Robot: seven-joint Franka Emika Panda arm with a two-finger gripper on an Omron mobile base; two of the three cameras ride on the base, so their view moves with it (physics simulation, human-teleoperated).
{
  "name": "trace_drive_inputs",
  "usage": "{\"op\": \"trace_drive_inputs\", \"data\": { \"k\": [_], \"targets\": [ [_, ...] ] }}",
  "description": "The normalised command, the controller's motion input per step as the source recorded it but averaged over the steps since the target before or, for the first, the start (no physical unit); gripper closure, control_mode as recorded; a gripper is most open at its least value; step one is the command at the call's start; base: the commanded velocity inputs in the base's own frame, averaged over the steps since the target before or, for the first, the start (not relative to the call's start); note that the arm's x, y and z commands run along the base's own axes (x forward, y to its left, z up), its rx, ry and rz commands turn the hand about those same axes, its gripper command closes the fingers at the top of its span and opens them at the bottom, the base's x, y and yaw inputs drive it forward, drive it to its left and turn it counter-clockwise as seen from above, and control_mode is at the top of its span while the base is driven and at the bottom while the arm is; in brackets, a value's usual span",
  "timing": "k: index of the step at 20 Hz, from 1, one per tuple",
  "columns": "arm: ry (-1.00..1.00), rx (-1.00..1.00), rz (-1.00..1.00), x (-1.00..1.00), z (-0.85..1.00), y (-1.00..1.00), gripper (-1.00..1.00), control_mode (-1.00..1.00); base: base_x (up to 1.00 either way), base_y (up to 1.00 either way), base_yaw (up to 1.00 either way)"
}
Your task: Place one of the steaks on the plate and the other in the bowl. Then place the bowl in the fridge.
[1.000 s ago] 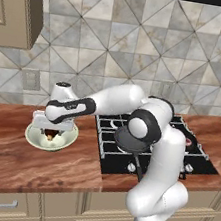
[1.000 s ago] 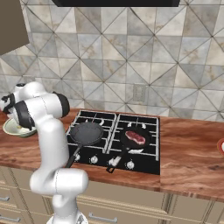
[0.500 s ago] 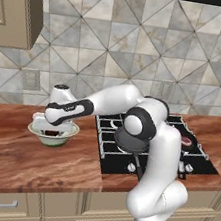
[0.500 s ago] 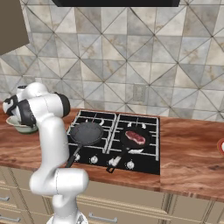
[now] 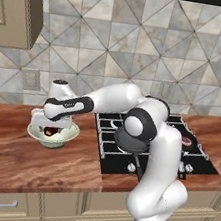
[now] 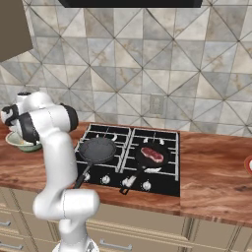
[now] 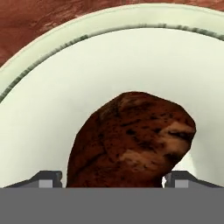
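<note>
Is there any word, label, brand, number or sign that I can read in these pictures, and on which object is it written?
None: no readable text appears in any view.
The stove has knobs at its front edge, but no marks on them can be read.
The bowl, the brown food in it and the frying pan carry no writing.

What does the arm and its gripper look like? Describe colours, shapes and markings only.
The arm is glossy white, built of rounded, tube-like links with dark grey to black round caps at the joints. A black band with small pale lettering wraps the wrist link. The gripper is a blocky pale grey-white hand with two small dark finger tips. No loose cables are visible.
</note>
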Motion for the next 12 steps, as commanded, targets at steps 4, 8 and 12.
{"op": "trace_drive_inputs", "data": {
  "k": [4, 8, 12],
  "targets": [
    [0.00, 0.00, 0.00, 0.00, 0.15, 0.00, -1.00, -1.00, 0.00, 0.00, 0.00],
    [-0.01, -0.01, 0.00, -0.17, 0.09, 0.00, -1.00, -1.00, 0.00, 0.00, 0.00],
    [0.00, -0.01, 0.00, -0.32, 0.81, -0.07, -1.00, -1.00, 0.00, 0.00, 0.00]
  ]
}}
